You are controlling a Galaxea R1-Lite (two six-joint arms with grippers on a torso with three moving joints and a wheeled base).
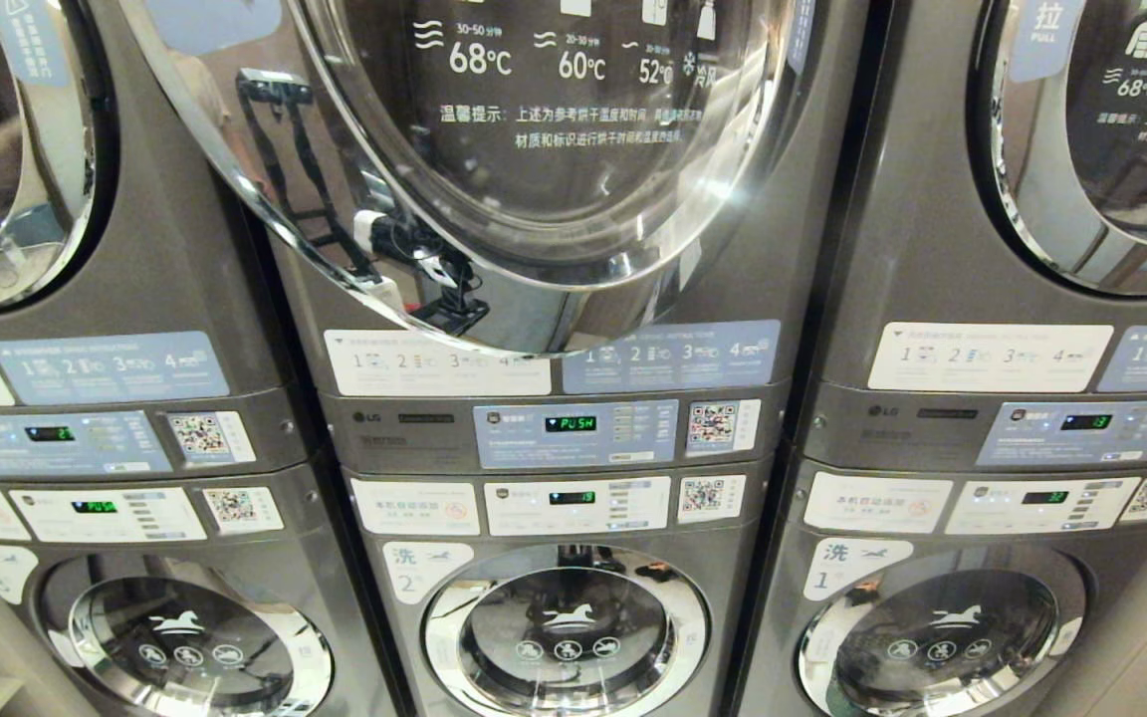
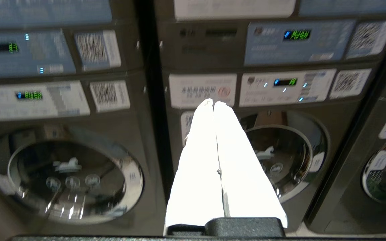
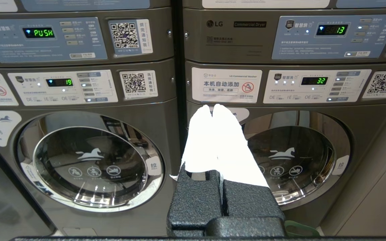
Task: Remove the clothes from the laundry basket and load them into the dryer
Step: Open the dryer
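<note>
Nearest the lens in each wrist view are white fingers pressed together, holding nothing: the left gripper (image 2: 213,103) and the right gripper (image 3: 212,107), both aimed at the lower washers. The dryer (image 1: 554,199) with the green PUSH display (image 1: 571,423) is seen in the head view, its chrome-rimmed door filling the upper frame. Neither the clothes nor the laundry basket can be identified. Denim is judged soft, limp and fairly heavy; a bunched fold or the waistband should be pinched. Only the head view shows the dryer door; only the right wrist view gives the PUSH display sharply.
</note>
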